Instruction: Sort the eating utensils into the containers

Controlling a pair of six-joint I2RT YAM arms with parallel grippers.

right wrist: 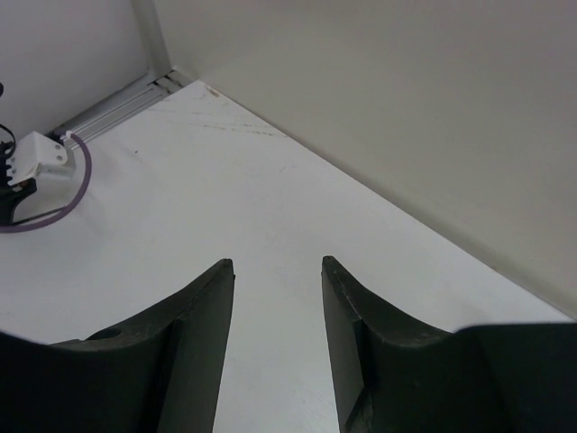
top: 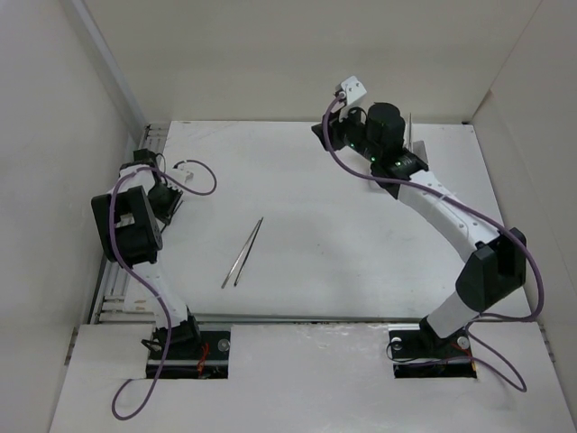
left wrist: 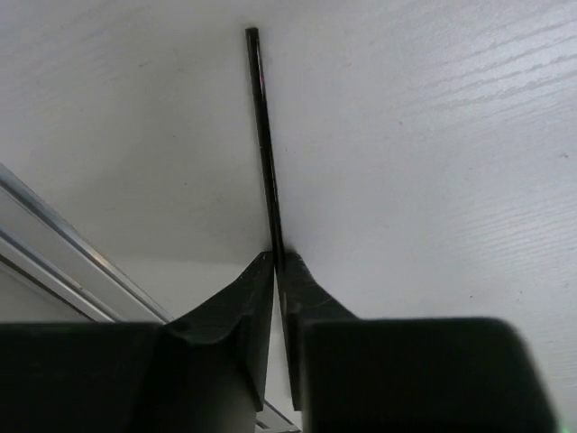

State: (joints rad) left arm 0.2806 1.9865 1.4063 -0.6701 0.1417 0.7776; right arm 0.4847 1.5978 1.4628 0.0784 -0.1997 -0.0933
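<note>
Two thin chopsticks, one silver-grey and one dark, lie side by side on the white table (top: 306,234), near its middle. My left gripper (top: 169,206) is low at the table's left side and shut on a slim dark utensil (left wrist: 264,149). The utensil runs straight out from the closed fingertips (left wrist: 261,271), and its other end is hidden between them. My right gripper (right wrist: 277,263) hangs open over the far part of the table with nothing between its fingers. The container is almost wholly hidden behind the right arm; only a pale corner (top: 420,146) shows.
A metal rail (top: 117,289) runs along the table's left edge, close to the left gripper. A white camera (top: 187,169) with a purple cable loop (right wrist: 54,212) sits on the left arm's wrist. Walls close in the back and both sides.
</note>
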